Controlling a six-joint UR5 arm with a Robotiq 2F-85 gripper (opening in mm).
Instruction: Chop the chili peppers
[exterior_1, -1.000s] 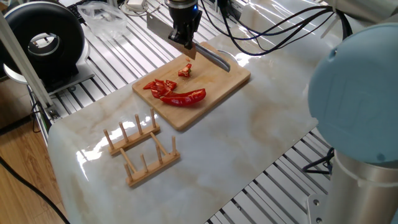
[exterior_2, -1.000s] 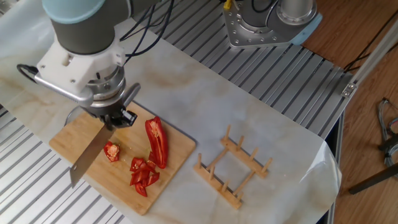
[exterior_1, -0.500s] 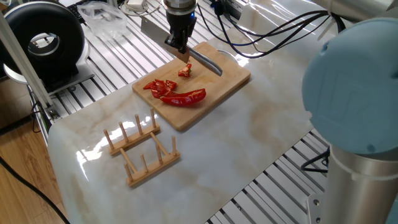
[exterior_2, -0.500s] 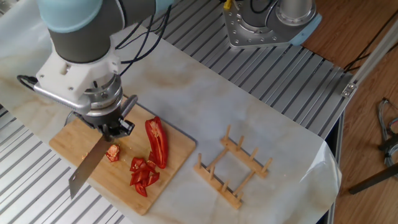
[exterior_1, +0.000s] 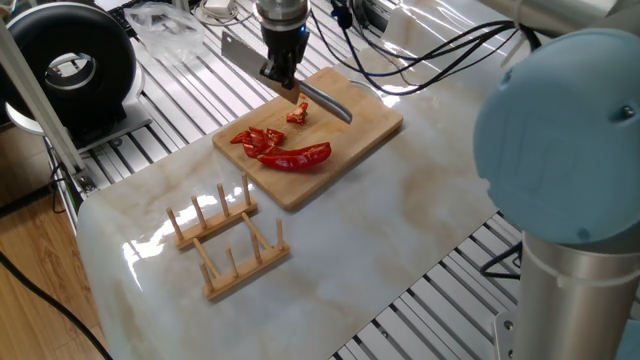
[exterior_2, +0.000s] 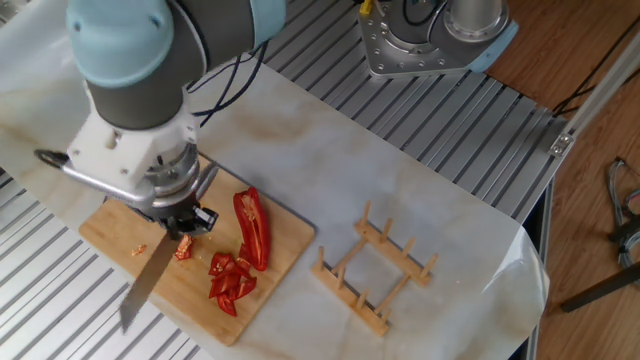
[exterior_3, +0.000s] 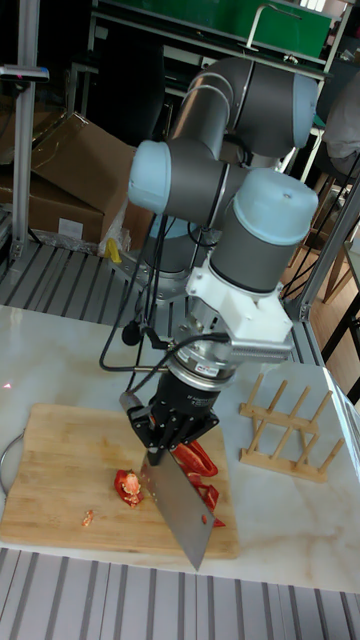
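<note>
On the cutting board (exterior_2: 290, 262) near the table's edge, the gripper (exterior_2: 185, 222), jaws clamped on a cleaver (exterior_2: 148, 288), hovers beside a small cut bit (exterior_2: 184, 248), the chili peppers (exterior_2: 250, 232) lying just beyond the blade.
</note>
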